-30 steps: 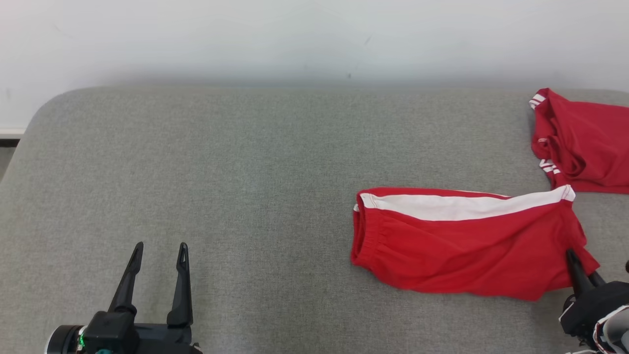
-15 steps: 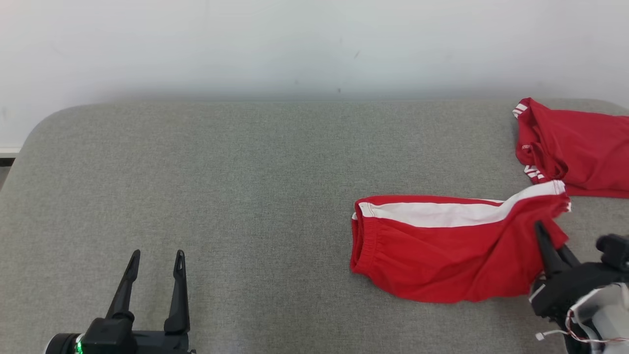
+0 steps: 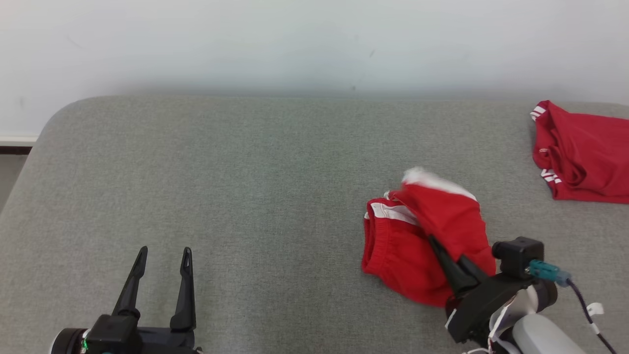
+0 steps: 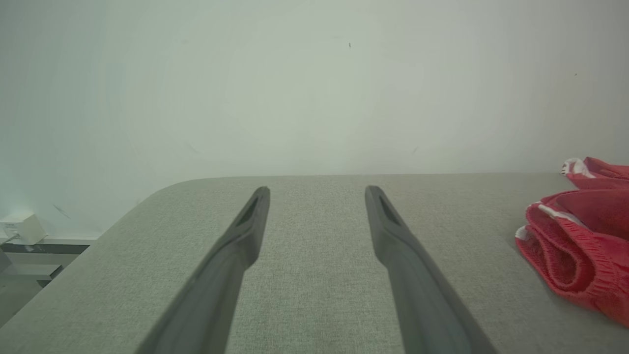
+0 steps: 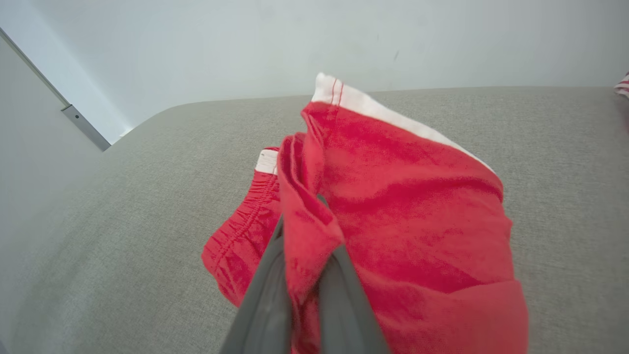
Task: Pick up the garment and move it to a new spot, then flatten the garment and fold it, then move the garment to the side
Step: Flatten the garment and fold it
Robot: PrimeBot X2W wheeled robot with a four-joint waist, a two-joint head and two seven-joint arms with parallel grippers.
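Observation:
The garment [image 3: 432, 216] is a pair of red shorts with a white side stripe, lying right of centre on the grey padded table [image 3: 245, 172]. Its elastic waistband end rests on the table. The other end is raised and doubled over it, pinched in my right gripper [image 3: 443, 249], which is shut on the cloth. In the right wrist view the red garment [image 5: 403, 196] drapes over and between the fingers [image 5: 265, 295]. My left gripper [image 3: 164, 253] stands open and holds nothing at the lower left, well apart from the garment [image 4: 575, 246], with bare table ahead of its fingers [image 4: 236, 246].
A second red garment with white stripes [image 3: 585, 152] lies crumpled at the table's far right. A pale wall rises behind the table. The table's rounded left corner [image 3: 54, 113] and its left edge are near my left arm.
My right gripper has swung left and up with the garment's right end, doubling the flat shorts over toward the waistband. The left gripper has stayed put. The head view shifted slightly.

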